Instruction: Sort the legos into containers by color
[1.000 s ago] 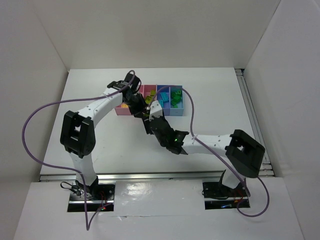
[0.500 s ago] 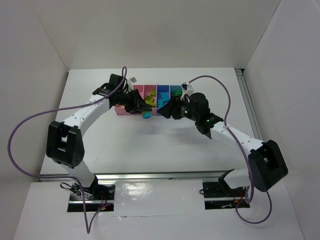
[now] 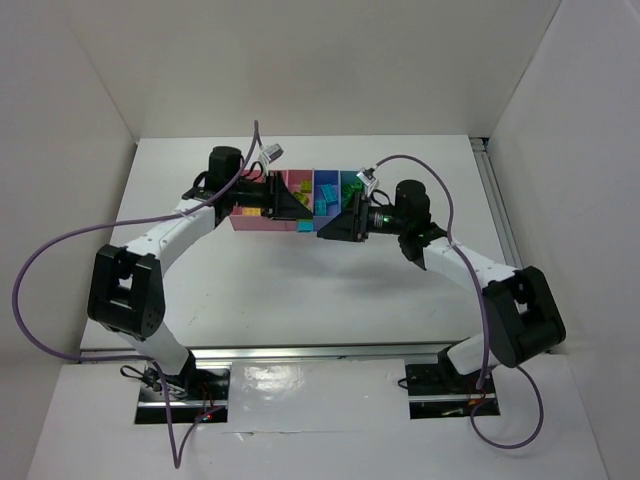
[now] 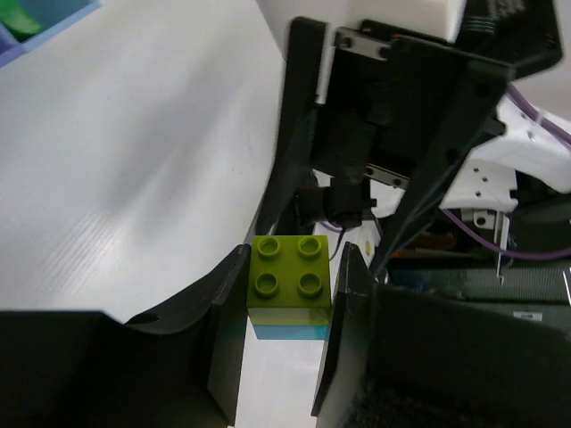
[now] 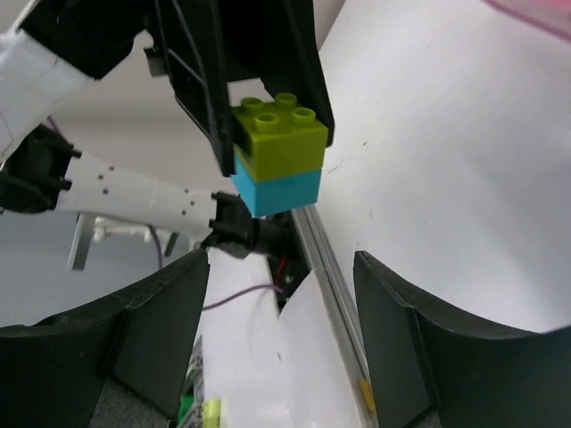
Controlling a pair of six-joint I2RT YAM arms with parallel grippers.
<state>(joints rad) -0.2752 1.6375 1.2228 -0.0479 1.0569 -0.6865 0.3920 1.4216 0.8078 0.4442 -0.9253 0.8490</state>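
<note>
Two-brick stack at handover: the left tool [image 4: 287,303] pinches the side walls of a lime-green brick [image 4: 287,276] with a cyan brick [image 4: 287,332] clipped to its underside, held just in front of the row of bins [image 3: 243,220]. The right tool [image 5: 281,267], spread wide, faces the stack. The bricks appear light, rigid and smooth-walled, so the cyan brick's exposed flat sides likely offer the surest hold.

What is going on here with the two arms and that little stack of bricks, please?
The left pincer is shut on a lime green brick with a cyan brick stuck to it, held off the table just in front of the bins. The right pincer is open, facing the pair without touching it. The two bricks are joined, so neither is sorted yet.
</note>
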